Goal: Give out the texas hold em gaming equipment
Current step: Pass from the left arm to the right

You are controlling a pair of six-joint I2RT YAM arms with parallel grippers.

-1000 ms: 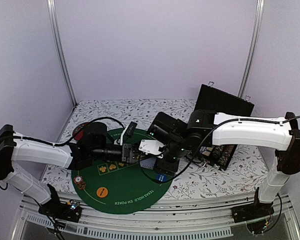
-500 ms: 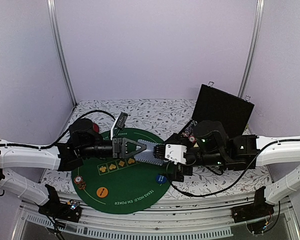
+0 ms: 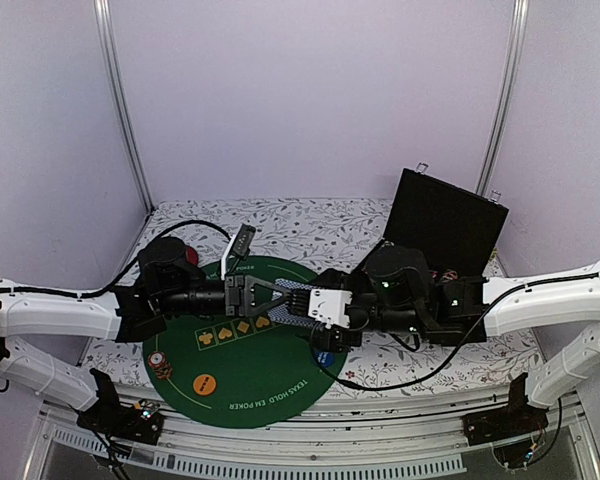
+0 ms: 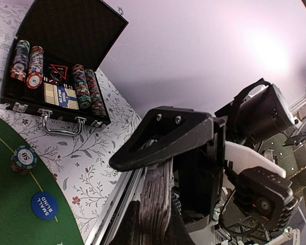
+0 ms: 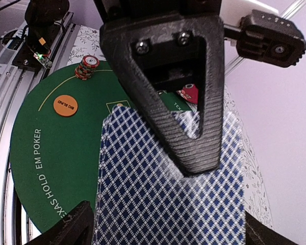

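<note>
My left gripper (image 3: pixel 270 297) hangs over the green poker mat (image 3: pixel 250 385), shut on a deck of playing cards (image 3: pixel 292 300) with blue diamond backs. Edge-on in the left wrist view, the deck (image 4: pixel 160 204) sits clamped in that gripper (image 4: pixel 155 196). My right gripper (image 3: pixel 305 308) is open, a finger at each side of the deck's free end (image 5: pixel 168 194). On the mat lie a chip stack (image 3: pixel 160 362), an orange big blind button (image 3: pixel 206 382), a second chip stack (image 4: pixel 23 158) and a blue small blind button (image 4: pixel 44 205).
An open black case (image 3: pixel 450 225) holding rows of chips (image 4: pixel 84 89) stands at the back right on the floral cloth. A dark red disc (image 5: pixel 188 93) lies beyond the mat's far left edge, behind the left arm. The frame rail (image 3: pixel 280 455) runs along the near edge.
The arms rose, staying close together, the left one keeping the deck. The right gripper opened, pulled back right, then came left over the deck's end.
</note>
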